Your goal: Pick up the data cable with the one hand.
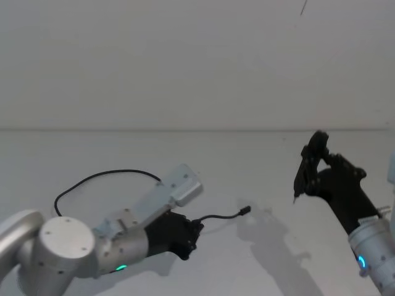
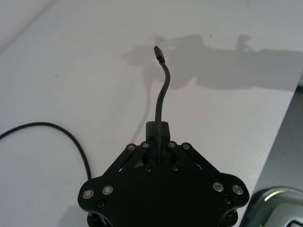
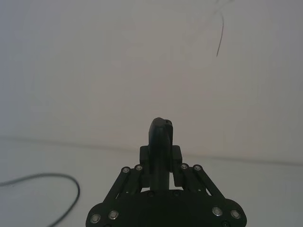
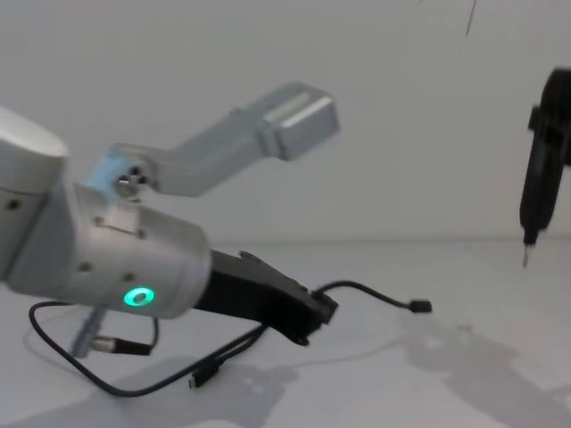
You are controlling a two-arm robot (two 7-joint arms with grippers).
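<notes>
Silver wrist (image 4: 134,259), green ring light (image 4: 136,296), black left tool (image 4: 312,316).

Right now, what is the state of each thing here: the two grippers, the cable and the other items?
left gripper: shut on the data cable, low over the table.
data cable: held near one plug, that end raised; the rest loops on the table.
right gripper: shut on the pen-shaped tool, raised at the right.
pen-shaped tool: held, tip down, off the table.
short wire: plugged into the left arm.

Black data cable (image 2: 158,113) (table (image 1: 247,160) white)
</notes>
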